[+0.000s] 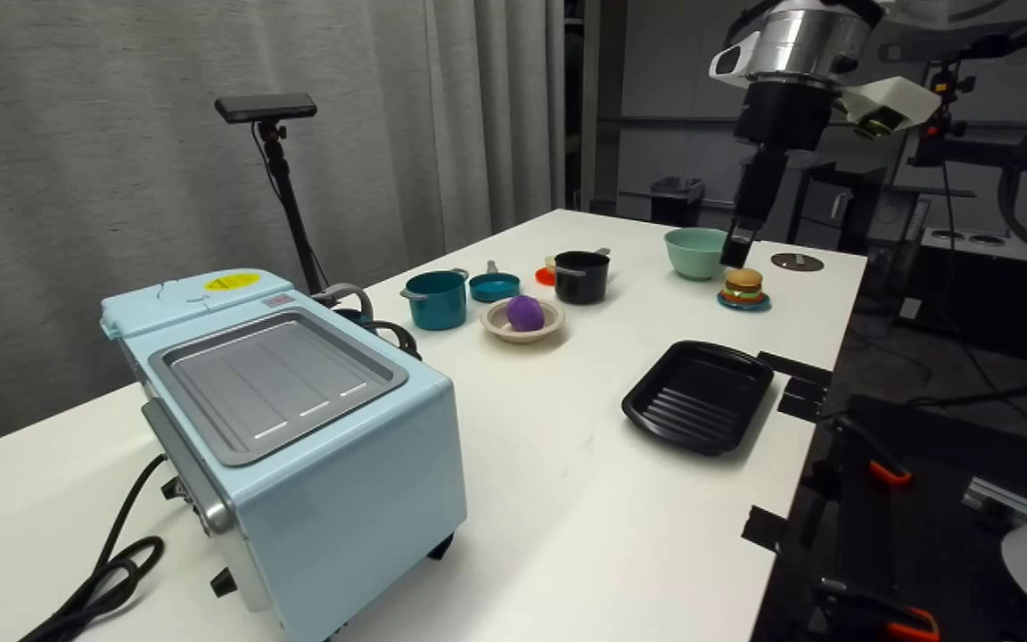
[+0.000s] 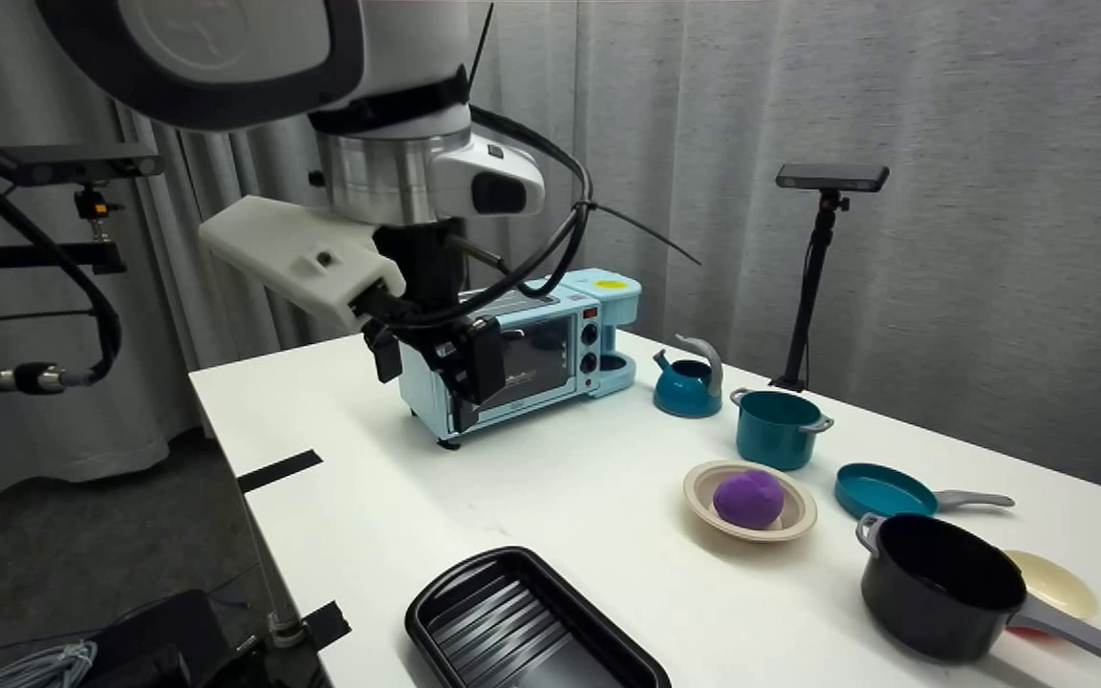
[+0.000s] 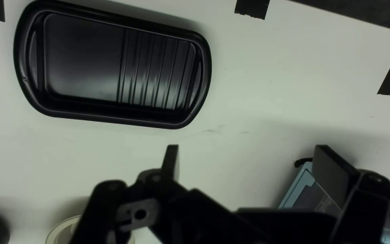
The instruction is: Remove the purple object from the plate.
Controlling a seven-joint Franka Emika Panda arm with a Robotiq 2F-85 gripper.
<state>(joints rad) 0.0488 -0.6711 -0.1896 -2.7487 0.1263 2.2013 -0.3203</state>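
The purple object (image 1: pixel 525 314) is a rounded glossy lump resting inside the cream plate (image 1: pixel 497 330). Both also show in an exterior view, the purple object (image 2: pixel 748 500) sitting in the plate (image 2: pixel 701 484). In the wrist view only part of the plate's rim (image 3: pixel 55 230) shows at the bottom left, partly covered by a finger; the purple object is hidden there. My gripper (image 3: pixel 247 150) is open and empty, high above the table and well apart from the plate. It shows in both exterior views, here (image 1: pixel 736 250) and here (image 2: pixel 431 377).
A black ridged tray (image 1: pixel 699 397) lies near the table edge. A light blue toaster oven (image 1: pixel 353 499) stands on the table. A teal pot (image 2: pixel 775 435), teal pan (image 2: pixel 885 490) and black pot (image 2: pixel 933 592) stand close around the plate. A green bowl (image 1: pixel 694 253) and toy burger (image 1: pixel 743 285) are farther off.
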